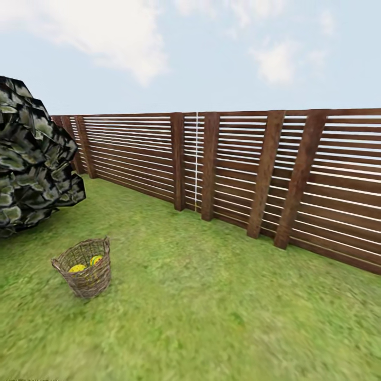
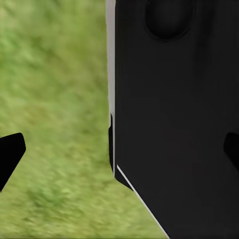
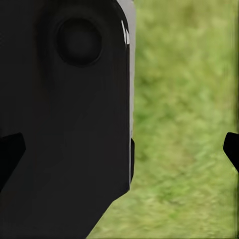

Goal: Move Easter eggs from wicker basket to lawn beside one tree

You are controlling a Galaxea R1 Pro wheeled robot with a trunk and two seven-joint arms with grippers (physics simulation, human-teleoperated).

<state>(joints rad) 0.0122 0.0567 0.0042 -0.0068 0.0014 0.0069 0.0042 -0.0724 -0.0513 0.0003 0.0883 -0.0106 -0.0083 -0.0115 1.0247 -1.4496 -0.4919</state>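
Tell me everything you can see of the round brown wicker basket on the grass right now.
The round brown-tan wicker basket stands upright on the green lawn, at the lower left of the head view, well short of the slatted wooden fence and in front of the dark leafy foliage mass. It is deep and open-topped, its woven wall narrowing toward the base, with a small loop handle at the rim. Yellow patterned Easter eggs lie inside; two show clearly. Nothing but grass touches it outside.

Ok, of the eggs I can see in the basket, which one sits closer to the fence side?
The right-hand egg in the wicker basket, showing a red-orange patch; the other visible egg, plain yellow, sits lower left, toward the robot.
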